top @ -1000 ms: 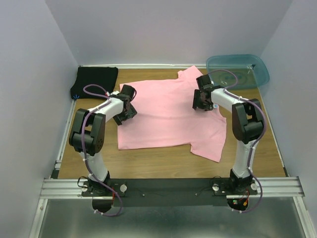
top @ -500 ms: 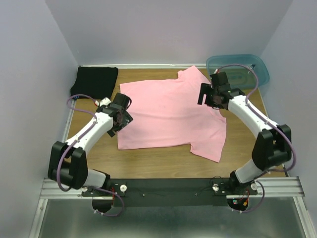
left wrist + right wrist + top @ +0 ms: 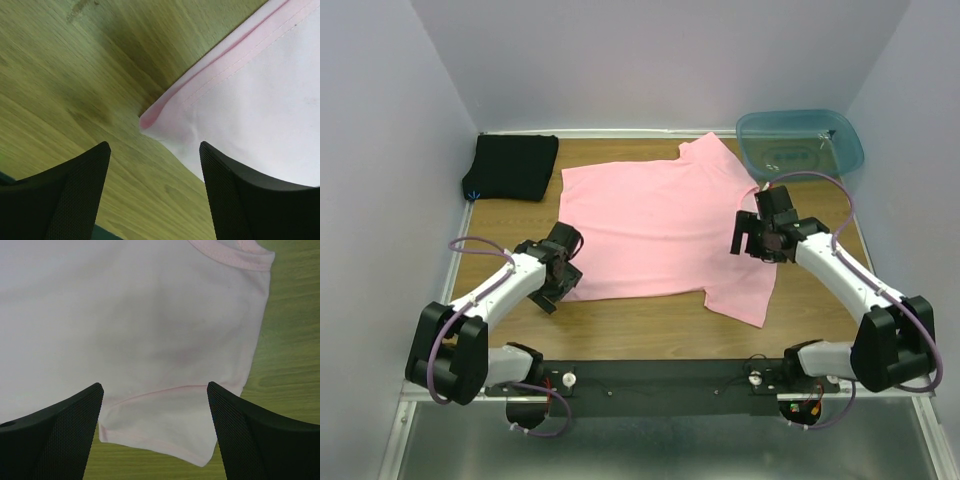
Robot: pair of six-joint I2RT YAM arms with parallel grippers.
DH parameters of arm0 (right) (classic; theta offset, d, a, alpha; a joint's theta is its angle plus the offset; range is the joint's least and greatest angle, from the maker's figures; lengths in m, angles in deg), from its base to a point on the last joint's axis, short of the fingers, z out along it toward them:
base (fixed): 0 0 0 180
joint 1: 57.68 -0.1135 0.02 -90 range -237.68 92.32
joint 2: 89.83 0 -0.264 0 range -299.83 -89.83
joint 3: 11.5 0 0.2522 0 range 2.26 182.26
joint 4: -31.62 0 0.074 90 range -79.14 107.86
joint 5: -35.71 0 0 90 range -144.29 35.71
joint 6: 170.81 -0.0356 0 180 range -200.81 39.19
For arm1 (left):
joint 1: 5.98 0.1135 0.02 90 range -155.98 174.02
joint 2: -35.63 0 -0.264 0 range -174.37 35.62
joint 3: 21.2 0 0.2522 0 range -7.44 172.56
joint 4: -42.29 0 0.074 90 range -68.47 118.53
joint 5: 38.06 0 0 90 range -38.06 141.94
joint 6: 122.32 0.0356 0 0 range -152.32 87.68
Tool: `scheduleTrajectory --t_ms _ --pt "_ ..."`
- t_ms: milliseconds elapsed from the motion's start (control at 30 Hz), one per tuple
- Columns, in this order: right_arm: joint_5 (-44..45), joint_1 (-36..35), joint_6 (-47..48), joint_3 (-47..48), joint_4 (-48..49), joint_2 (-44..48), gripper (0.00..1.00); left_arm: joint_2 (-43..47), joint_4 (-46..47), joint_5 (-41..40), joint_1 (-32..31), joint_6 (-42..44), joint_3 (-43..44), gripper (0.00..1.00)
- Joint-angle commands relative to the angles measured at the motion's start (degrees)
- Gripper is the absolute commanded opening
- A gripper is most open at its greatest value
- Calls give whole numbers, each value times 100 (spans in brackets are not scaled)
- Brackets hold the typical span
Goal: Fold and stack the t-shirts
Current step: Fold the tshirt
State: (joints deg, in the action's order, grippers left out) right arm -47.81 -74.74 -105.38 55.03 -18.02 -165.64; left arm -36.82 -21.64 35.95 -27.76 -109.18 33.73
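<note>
The light pink t-shirt [image 3: 660,225] lies spread flat across the middle of the table. The black t-shirt [image 3: 512,166] sits folded at the back left. My left gripper [image 3: 560,283] hovers at the pink shirt's near-left hem corner. In the left wrist view this corner [image 3: 150,120] shows just ahead of the open left gripper [image 3: 154,146], with bare wood between the fingers. My right gripper [image 3: 750,245] is over the shirt's right sleeve. The right wrist view shows that gripper [image 3: 155,386] open above the sleeve cloth [image 3: 150,315], holding nothing.
A translucent blue-green bin [image 3: 800,142] stands at the back right corner. White walls close in the table on three sides. Bare wood [image 3: 650,325] runs between the shirt's near hem and the arm bases.
Both grippers have drawn back toward the near side. The left went from the shirt's left edge to its near-left corner, the right from the chest beside the collar to the near sleeve. Neither shirt moved.
</note>
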Motion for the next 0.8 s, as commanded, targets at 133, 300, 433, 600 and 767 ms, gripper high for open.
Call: scheduleTrajectory --t_ms 133,300,433,600,767 --pt "-121 -17 -91 -346 -68 497 92 -190 174 -97 -19 -558 23 77" --pt "-50 -17 -91 -391 -121 681 92 -516 157 -45 -19 -532 67 74" --pt "-59 -25 -117 -443 -130 761 92 -578 297 25 -19 -646 -47 67" --pt "20 -17 -249 -592 -139 822 92 -692 385 105 -11 -594 -100 55" --pt "406 53 -442 -733 -287 805 92 -727 429 140 -28 -453 -91 32"
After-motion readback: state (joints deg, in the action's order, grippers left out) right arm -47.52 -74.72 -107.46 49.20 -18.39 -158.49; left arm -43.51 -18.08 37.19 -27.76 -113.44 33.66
